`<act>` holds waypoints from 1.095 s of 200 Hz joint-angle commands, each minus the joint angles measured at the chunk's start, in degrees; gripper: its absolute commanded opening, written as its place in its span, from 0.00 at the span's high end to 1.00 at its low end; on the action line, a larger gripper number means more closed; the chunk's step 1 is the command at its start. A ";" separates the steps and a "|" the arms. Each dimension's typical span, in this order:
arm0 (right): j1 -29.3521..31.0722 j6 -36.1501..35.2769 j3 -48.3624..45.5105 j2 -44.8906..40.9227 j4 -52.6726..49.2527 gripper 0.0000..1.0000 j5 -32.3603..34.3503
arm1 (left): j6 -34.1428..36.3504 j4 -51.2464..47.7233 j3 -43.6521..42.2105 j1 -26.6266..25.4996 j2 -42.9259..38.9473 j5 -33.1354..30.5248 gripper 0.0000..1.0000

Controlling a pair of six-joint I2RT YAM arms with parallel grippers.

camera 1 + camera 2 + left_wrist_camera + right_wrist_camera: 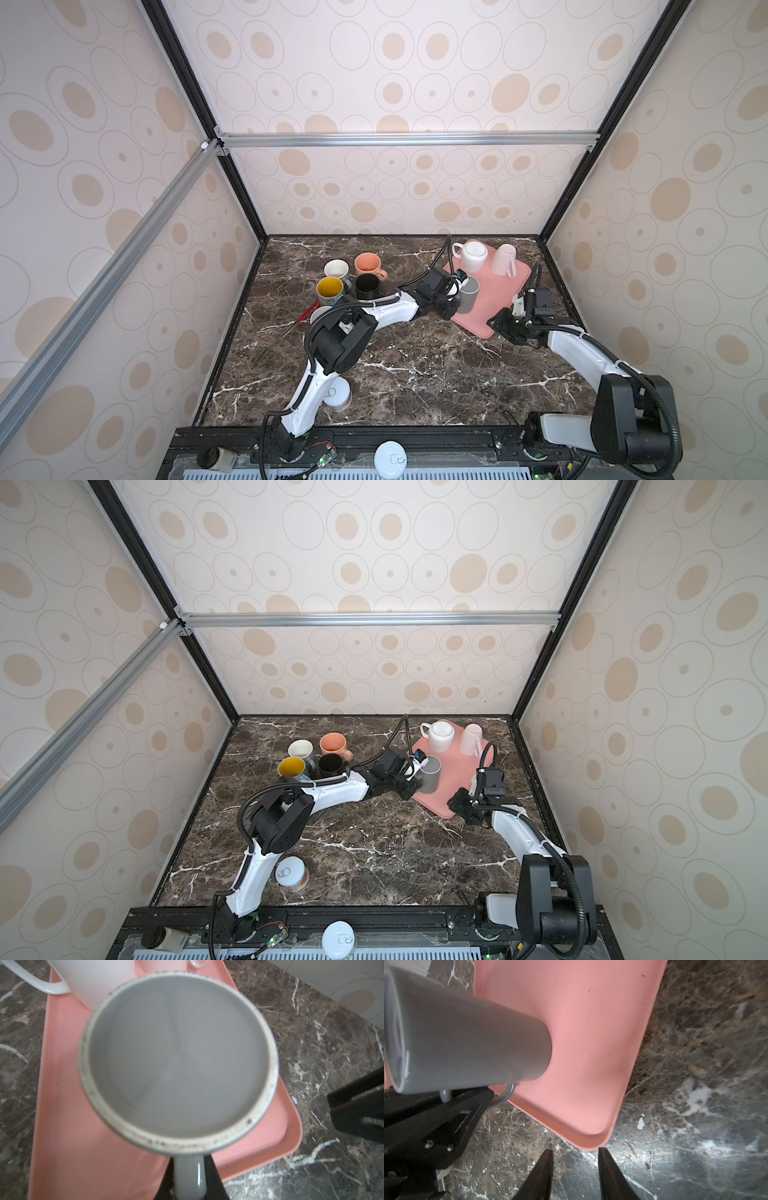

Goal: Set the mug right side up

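Observation:
A grey mug (468, 296) stands on the pink tray (503, 291); it also shows in the other top view (431, 775). The end that faces up is a shallow grey disc inside a rough pale ring (178, 1059), so it looks base-up. My left gripper (190, 1167) is shut on the mug's handle (190, 1180), a black finger on each side of it. In a top view the left gripper (455, 293) reaches in from the left. My right gripper (575, 1153) is open and holds nothing. It hovers low over the marble at the tray's near corner (593, 1142), right of the mug (467, 1043).
A white mug (471, 255) and a pale pink mug (503, 259) stand upside down at the tray's far end. Upright white (336, 270), orange (368, 266), yellow (330, 291) and black (368, 286) mugs cluster at the left. A can (338, 395) stands beside the left arm.

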 commanded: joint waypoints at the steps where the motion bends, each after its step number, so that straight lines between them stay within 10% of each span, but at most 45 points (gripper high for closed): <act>1: -0.22 1.79 -1.46 -1.74 0.98 0.60 -1.65 | 0.82 7.36 -1.50 -0.16 -6.35 -1.10 1.00; 106: 2.47 2.11 -3.54 -10.38 5.10 0.60 -7.67 | -2.51 24.18 -20.13 1.08 -24.76 -3.00 1.00; 219: 16.60 9.09 -2.22 -12.22 20.53 0.61 -6.59 | -33.47 59.10 -44.90 17.91 -42.10 10.87 1.00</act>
